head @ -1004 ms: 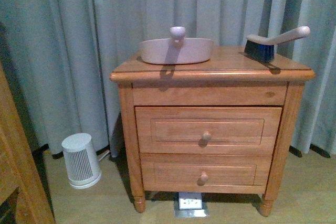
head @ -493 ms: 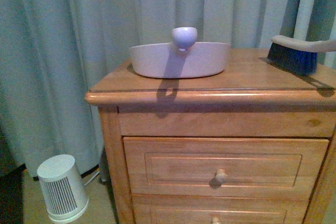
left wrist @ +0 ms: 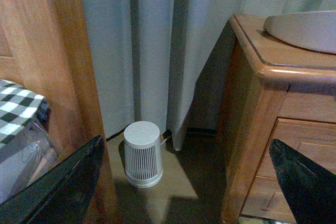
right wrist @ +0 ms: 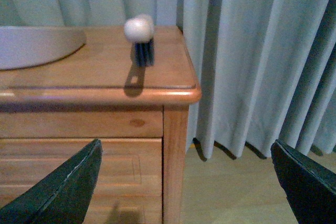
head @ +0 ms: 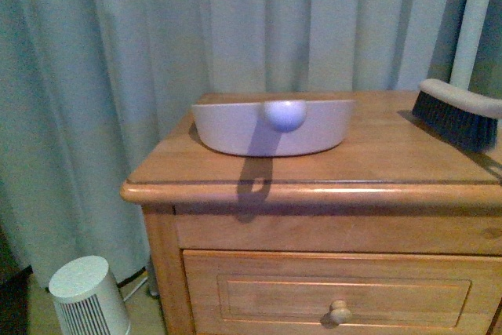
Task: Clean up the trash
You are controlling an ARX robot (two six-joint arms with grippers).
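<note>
- While no trash shows in any view, the dustpan [head: 271,127] sits mid-top on the wooden table [head: 376,170], its round handle end facing the robot.
- At 3 o'clock from the pan, well apart, the brush [head: 459,115] lies bristles down, partly cut off by the frame edge.
- Spread wide and holding nothing, the left gripper [left wrist: 185,145] hangs low beside the table's corner, facing a small white slatted appliance [left wrist: 143,153] on the floor, seen at 7 o'clock in the front view.
- Equally wide and empty, the right gripper [right wrist: 185,145] sits below the tabletop edge, the brush handle dead ahead.
- Whether the trash lies inside the pan, behind it or on the floor cannot be told.
- Judged from this, the step is approach and search – lift both grippers clear of the table's lip before reaching, find the wad first, then take the brush by its handle rather than its bristles and keep the pan level.
</note>
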